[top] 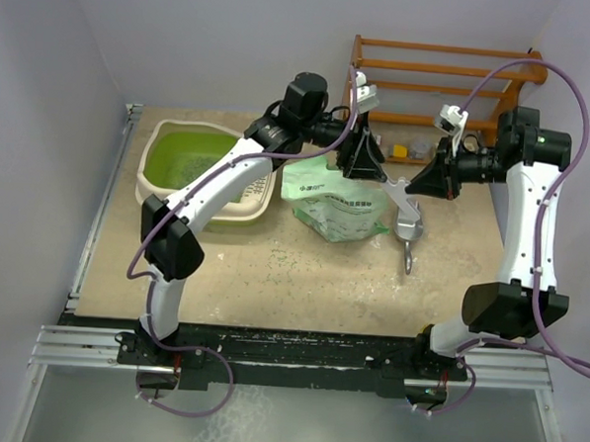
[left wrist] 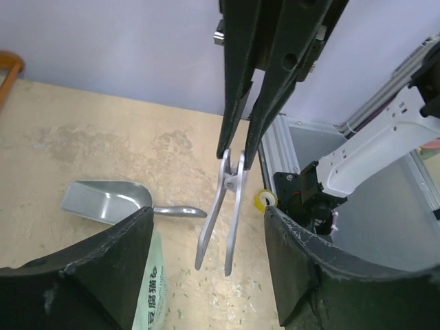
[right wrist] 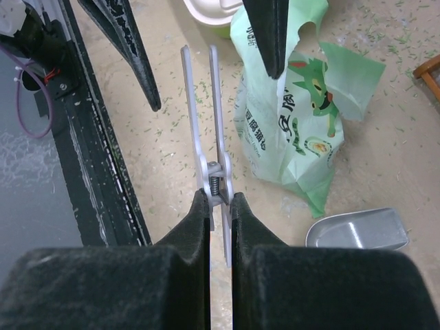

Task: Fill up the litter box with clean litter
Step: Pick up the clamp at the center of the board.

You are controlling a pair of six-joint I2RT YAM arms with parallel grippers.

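Observation:
The cream litter box sits at the back left, its lime-green inside holding green litter. A pale green bag lies beside it. My right gripper is shut on the spring end of a grey clip, which it holds above the table. In the left wrist view the clip hangs between the spread fingers of my open left gripper, which do not touch it. From above, the left gripper and right gripper face each other over the bag's right side.
A metal scoop lies on the table right of the bag. Loose green pellets are scattered over the tabletop. A wooden rack stands at the back right. A yellow tape roll sits by the arm base rail.

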